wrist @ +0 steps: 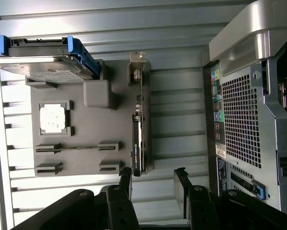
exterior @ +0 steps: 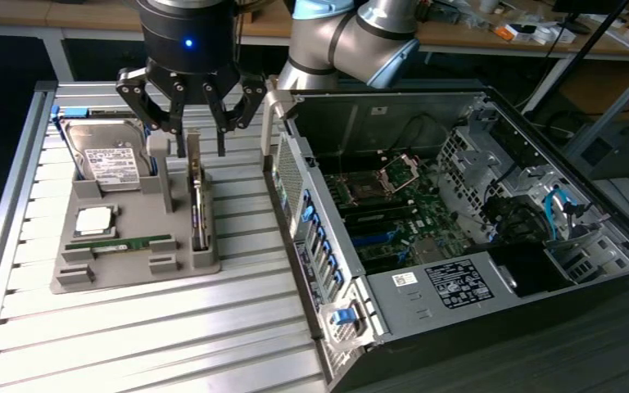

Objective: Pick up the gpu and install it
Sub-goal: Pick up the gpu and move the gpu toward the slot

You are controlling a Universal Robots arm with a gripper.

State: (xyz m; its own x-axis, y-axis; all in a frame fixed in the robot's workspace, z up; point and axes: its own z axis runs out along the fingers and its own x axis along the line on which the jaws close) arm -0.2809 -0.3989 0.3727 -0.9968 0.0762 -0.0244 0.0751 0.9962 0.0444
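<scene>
Above gpu, open claw, drive label illegible

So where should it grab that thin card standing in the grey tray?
Probably along its top long edge, coming straight down from above, one finger on each flat face. The gpu stands on edge in a tray slot, so its lower edge is buried and only the upper part is free. The open tool hangs above it.
</scene>
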